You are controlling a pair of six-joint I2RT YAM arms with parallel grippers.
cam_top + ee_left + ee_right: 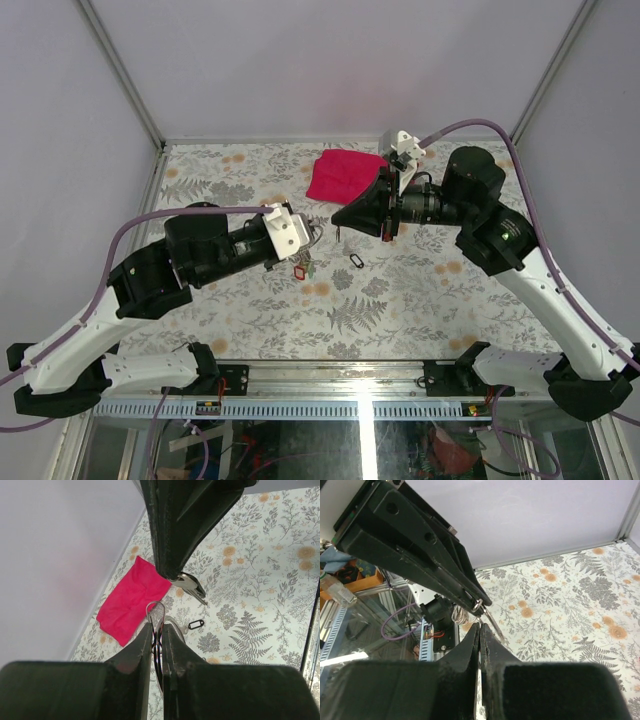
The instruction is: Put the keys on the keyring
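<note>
Silver wire of the keyring [156,611] is pinched edge-on in the closed left claw [157,630], above the desk [250,580]. The right claw [172,572] is closed on one silver key [192,586], near the ring's upper edge. A black key [195,624] tag lies on the desk.

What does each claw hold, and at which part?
The left claw pinches the keyring at its rim; right claw grips a silver key by its head, blade sticking out.
</note>
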